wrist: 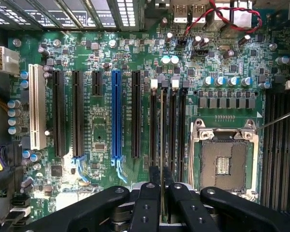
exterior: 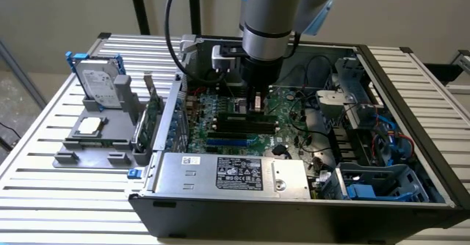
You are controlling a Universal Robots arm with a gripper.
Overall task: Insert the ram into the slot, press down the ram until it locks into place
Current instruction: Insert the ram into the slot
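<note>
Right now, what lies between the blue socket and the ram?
In the wrist view, two things: a long black socket beside the blue socket, then one empty memory slot next to the ram.

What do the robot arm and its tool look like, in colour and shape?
The arm is a silver-grey cylinder with a black band and a light blue cap. A black cable loops beside it. The tool is black, with jointed links, round pivot pins and two narrow fingers.

Exterior view oblique from above, wrist view close overhead; both show motherboard [exterior: 202,137] [wrist: 102,159].
</note>
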